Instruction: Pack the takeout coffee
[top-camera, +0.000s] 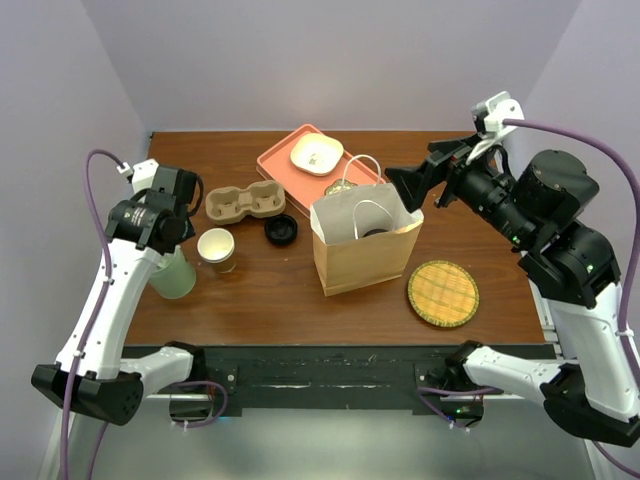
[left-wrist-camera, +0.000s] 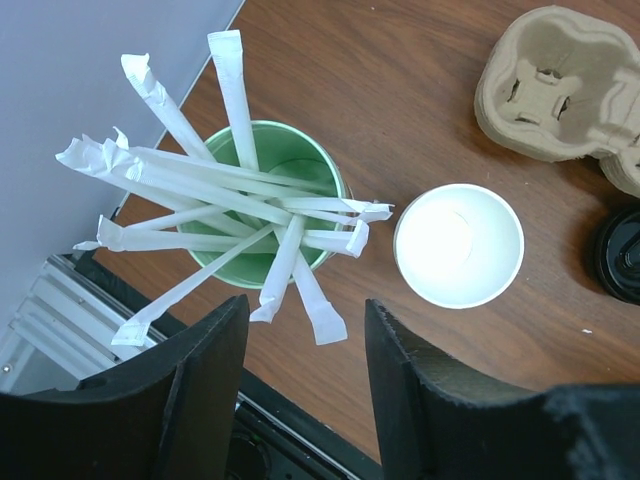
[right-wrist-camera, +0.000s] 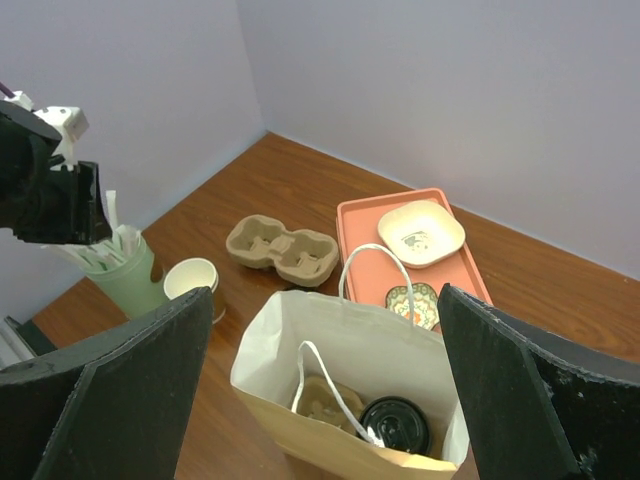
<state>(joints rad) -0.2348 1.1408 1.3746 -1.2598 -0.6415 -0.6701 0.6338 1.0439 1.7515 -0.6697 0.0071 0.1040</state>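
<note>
We find the takeout coffee (right-wrist-camera: 396, 424) already down inside the paper bag (top-camera: 365, 250). Its black lid shows at the bag's bottom, next to a brown shape we cannot identify. The right hand (top-camera: 408, 188) is held level, well above the bag's open mouth, its fingers spread wide with nothing between them. We judge that this fits a cup let go and a clear way out. The bag stands upright with its white handles raised, which leaves the mouth open for access from above. Well apart from the bag, off its left side, the left hand (left-wrist-camera: 305, 330) hovers spread and empty over a green cup (left-wrist-camera: 270, 200) of wrapped straws (left-wrist-camera: 200, 175). We judge it is there to pick one. A lidless cup (left-wrist-camera: 458, 245) stands between the green cup and the bag.
</note>
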